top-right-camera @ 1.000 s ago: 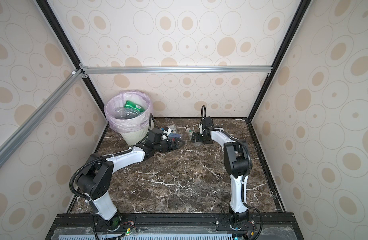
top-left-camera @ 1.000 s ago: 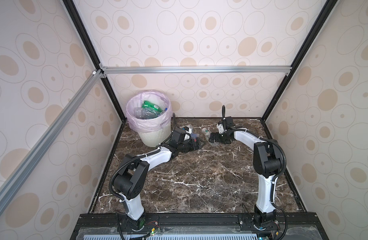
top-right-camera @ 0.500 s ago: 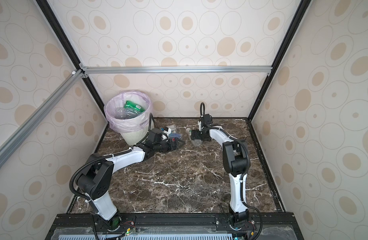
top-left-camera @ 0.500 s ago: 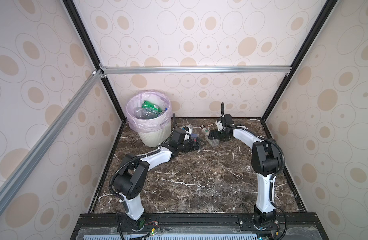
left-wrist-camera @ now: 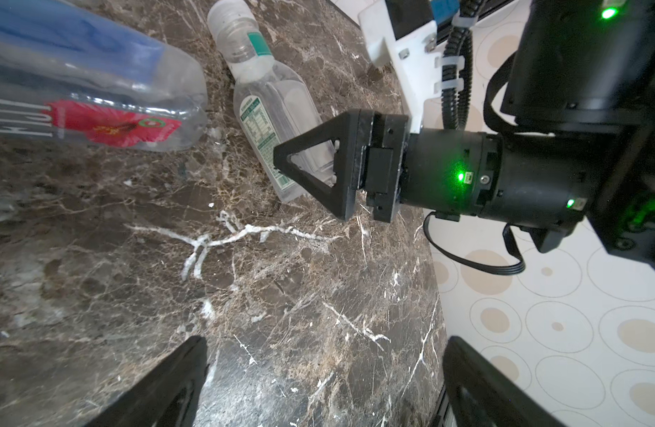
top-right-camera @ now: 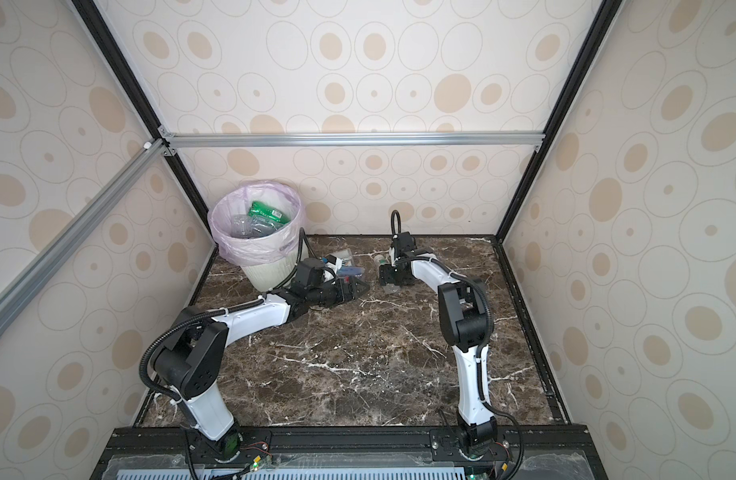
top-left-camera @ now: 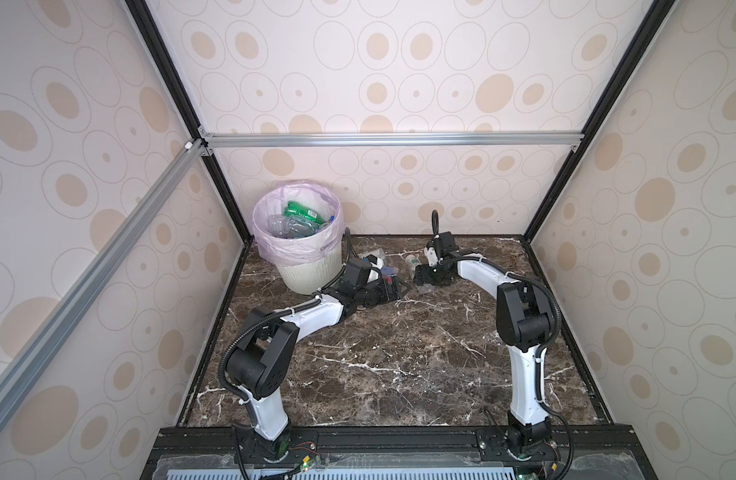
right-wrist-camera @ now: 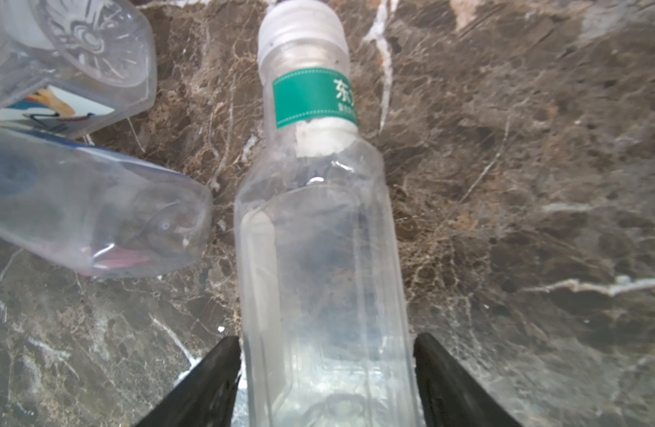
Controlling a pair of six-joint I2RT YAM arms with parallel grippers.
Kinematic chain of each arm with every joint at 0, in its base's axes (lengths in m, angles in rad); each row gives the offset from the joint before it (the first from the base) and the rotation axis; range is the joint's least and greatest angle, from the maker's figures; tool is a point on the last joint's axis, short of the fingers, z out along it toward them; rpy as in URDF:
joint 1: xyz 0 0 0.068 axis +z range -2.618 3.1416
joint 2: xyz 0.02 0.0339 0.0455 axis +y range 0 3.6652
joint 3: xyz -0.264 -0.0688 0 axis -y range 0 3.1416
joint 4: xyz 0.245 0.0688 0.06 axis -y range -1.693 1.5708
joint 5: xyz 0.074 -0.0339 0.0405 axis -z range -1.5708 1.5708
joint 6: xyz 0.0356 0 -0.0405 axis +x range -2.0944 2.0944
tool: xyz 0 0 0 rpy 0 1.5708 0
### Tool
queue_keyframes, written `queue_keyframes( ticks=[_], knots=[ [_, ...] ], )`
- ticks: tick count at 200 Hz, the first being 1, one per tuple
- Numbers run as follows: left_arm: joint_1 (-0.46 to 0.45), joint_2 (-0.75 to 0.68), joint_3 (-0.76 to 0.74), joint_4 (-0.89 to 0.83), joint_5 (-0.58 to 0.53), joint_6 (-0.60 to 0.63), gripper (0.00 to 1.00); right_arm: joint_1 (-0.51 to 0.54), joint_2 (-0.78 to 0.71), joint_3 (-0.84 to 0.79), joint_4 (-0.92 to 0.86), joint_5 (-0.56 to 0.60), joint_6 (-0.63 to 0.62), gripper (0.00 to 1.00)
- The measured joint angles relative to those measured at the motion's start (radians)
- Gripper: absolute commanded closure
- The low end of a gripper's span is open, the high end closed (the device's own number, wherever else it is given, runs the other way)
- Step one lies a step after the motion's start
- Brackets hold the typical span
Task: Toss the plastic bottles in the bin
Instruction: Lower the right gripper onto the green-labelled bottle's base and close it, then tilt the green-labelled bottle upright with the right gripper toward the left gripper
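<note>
The green-labelled bottle (right-wrist-camera: 318, 240) is lying between the fingers of the right pincer (right-wrist-camera: 328, 336), lower centre; gripping or not, I cannot tell. The left pincer (left-wrist-camera: 326, 338) is gaping wide, empty.

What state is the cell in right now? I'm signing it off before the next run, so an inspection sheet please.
Surface: dark veined marble table.
Job's things: bin holds bottles; green-label bottle, blue-label bottle and picture-label bottle lie on the table.
Clutter: nothing seen.
End effectors: left end effector open, empty; right end effector straddles the green-label bottle, grip unclear.
Cables: black conduit along both arms.
Surroundings: patterned walls, aluminium bar.
</note>
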Motion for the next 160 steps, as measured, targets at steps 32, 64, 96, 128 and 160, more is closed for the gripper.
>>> queue_keyframes(
  ticks=[32,64,96,128,160],
  knots=[
    [0.0,-0.004,-0.009,0.0,0.0,-0.003,0.01,0.0,0.0,0.0,-0.007,0.006,0.0,0.37],
    [0.0,-0.01,-0.019,0.001,0.0,-0.006,0.01,0.0,0.0,0.0,-0.016,0.008,0.003,0.43],
    [0.0,-0.04,-0.041,0.002,-0.002,-0.009,0.01,0.001,-0.005,-0.01,-0.013,0.008,0.004,0.46],
    [0.0,-0.081,-0.068,0.003,-0.003,-0.014,0.01,0.003,-0.059,-0.085,-0.007,0.011,0.008,0.47],
    [0.0,-0.124,-0.101,0.011,-0.005,-0.024,0.01,0.018,-0.142,-0.198,0.003,0.023,0.021,0.48]
  ],
)
